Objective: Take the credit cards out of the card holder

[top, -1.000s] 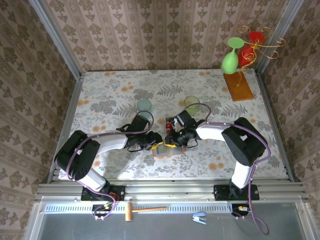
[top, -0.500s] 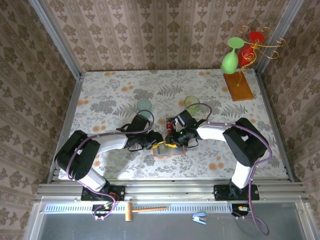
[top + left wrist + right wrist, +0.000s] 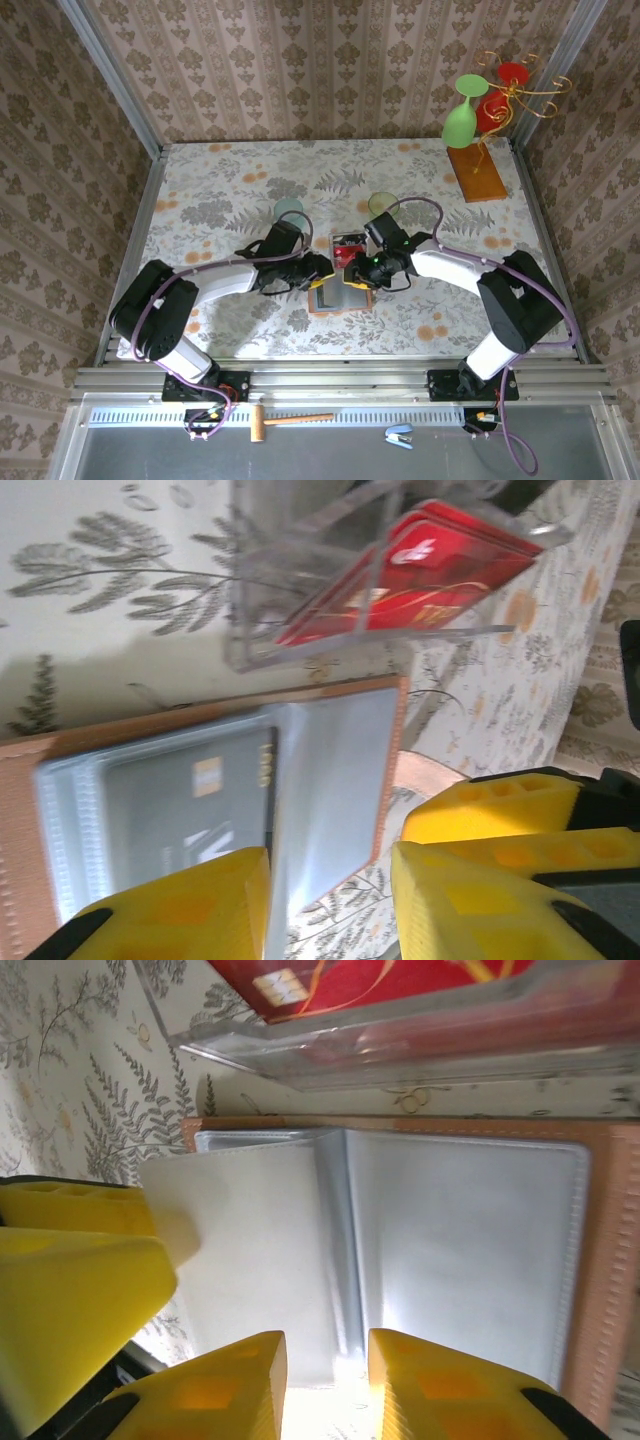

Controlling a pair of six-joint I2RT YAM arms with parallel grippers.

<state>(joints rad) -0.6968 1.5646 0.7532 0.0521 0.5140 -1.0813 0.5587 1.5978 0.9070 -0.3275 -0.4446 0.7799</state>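
Item: card holder [image 3: 338, 300], tan with grey inner pockets. Laid open and flat on the flowered tabletop [image 3: 220, 180], in the middle, long axis running left to right.

Contents: one dark card [image 3: 185, 795] with pale markings, seated in a clear pocket on one half, long side across the holder's own long axis. Which edge the pocket opens on cannot be told. Other half showing blank grey pockets.

Already out: red cards [image 3: 420, 570], resting in a clear tray [image 3: 236, 600] just beyond the far edge of the holder.

Left pincer [image 3: 330, 880]: released, yellow fingers well parted, poised at the holder's far edge with a loose grey leaf [image 3: 240, 1250] rising towards the gap. Nothing clamped.

Right pincer [image 3: 327, 1355]: parted more narrowly, straddling the fold where that leaf joins the holder. No card in it, and no firm grip on the leaf to be made out.

Governing relation: holder directly below and slightly near of both pincers, the two facing each other across it from left and right. Dark card judged nearer the left pincer, so probably that arm's to draw sideways while the right steadies the leaf.

Progress, as a judgement: mostly done, the dark card not yet removed.
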